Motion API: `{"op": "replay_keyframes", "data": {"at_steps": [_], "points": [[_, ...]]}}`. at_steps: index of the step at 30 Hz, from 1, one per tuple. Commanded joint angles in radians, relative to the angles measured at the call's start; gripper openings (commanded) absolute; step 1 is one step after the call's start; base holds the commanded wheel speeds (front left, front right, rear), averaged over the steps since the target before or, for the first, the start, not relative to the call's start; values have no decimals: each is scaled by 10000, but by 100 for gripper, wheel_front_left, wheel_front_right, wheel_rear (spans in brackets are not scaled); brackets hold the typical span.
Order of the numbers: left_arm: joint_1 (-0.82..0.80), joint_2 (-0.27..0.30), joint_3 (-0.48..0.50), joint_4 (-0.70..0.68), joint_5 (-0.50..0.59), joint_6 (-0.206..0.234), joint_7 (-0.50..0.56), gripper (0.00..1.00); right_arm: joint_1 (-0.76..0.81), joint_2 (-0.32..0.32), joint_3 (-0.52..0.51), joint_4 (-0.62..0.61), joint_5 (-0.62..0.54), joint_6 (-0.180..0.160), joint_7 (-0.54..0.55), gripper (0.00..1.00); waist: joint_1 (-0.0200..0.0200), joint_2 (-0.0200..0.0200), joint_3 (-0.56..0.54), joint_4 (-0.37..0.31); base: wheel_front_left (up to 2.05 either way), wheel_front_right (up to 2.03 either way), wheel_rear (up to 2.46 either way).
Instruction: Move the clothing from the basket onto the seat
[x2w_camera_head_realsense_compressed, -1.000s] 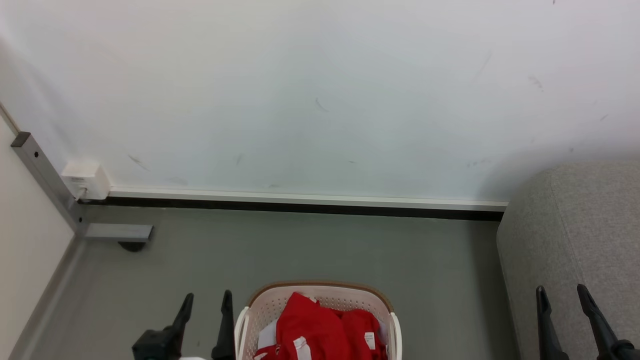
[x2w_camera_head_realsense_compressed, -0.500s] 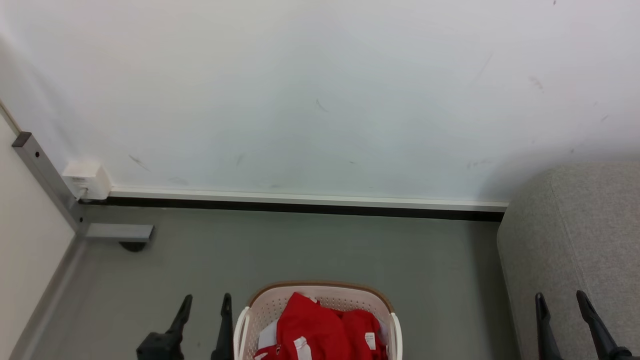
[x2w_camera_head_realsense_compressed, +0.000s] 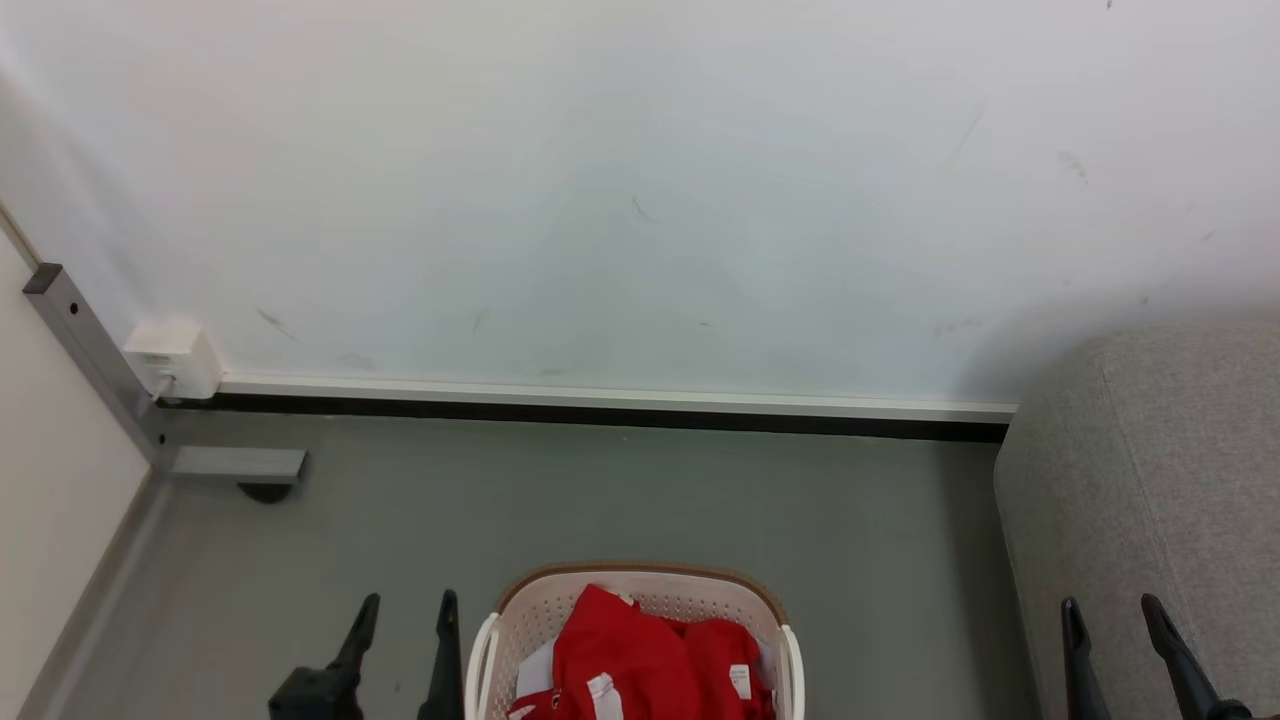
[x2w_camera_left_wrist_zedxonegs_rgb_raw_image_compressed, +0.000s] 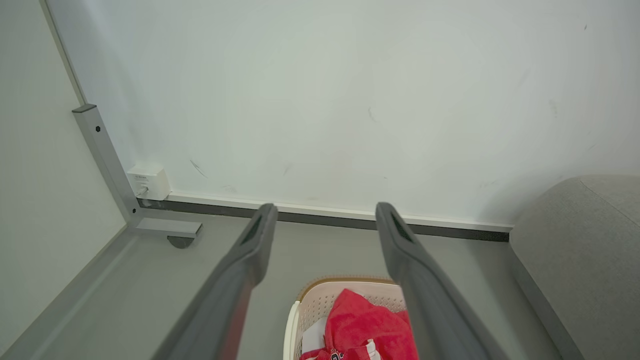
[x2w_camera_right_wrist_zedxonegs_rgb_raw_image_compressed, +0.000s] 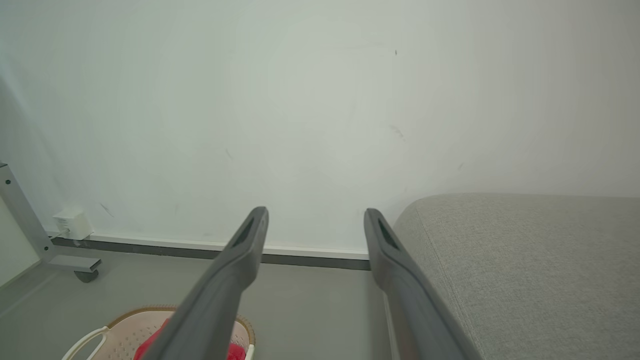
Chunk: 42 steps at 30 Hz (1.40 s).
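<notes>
**Head view with both wrist views: basket, seat and jaws.** The clothing (x2w_camera_head_realsense_compressed: 625, 650) is one heap of red fabric. It lies inside the basket (x2w_camera_head_realsense_compressed: 640, 572), which stands at the near centre of the floor (x2w_camera_head_realsense_compressed: 600, 490). How many garments make up the heap cannot be told.

The left jaws stand released and empty, their two long dark fingers (x2w_camera_head_realsense_compressed: 357, 635) spread. They are just left of the basket's left handle (x2w_camera_head_realsense_compressed: 481, 650) and apart from the clothing. The right jaws are likewise released and empty. They show at the near right, in front of the seat (x2w_camera_head_realsense_compressed: 1180, 450) and well apart from the basket. The basket sits between the two pairs of jaws, nearer the left pair.

**Counts:** one basket with two white side handles, one seat, and a few small white patches (x2w_camera_head_realsense_compressed: 740, 680) on the red cloth.

**Materials and shapes:**
- **Basket:** cream perforated plastic, a rounded rectangle with a brown rim.
- **Seat:** light grey woven fabric with a rounded padded edge.
- **Floor:** smooth and grey.
- **Far wall (x2w_camera_head_realsense_compressed: 640, 200):** white and faintly scuffed, with a dark skirting strip (x2w_camera_head_realsense_compressed: 600, 412) along its foot.
- **Far left:** one grey metal post (x2w_camera_head_realsense_compressed: 80, 335) and one white box (x2w_camera_head_realsense_compressed: 172, 358).
</notes>
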Motion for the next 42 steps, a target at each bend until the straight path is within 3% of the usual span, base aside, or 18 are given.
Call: {"op": "replay_keyframes", "data": {"at_steps": [1,18,27,33,42], "points": [[77,70,19,25,-41,5,-11,100,43,-3,-4,42,62,-21,-3,100,0,0,3,-4,0,0,0],[67,69,-24,-10,-102,12,-11,100,-113,-2,118,227,-39,-22,-3,100,0,0,76,-133,0,0,0],[-350,64,-543,354,-222,-164,-11,100,-464,-20,434,130,-110,-22,-2,100,0,0,554,-876,0,0,0],[-1349,69,-1264,2491,-112,-315,-9,100,-1000,-57,668,-119,-10,-21,1,100,0,0,1511,-1678,0,0,0],[-4481,279,-1718,6622,159,-324,624,100,-2153,-28,1000,-601,320,-21,0,100,0,0,3878,-2811,0,0,0]]}}
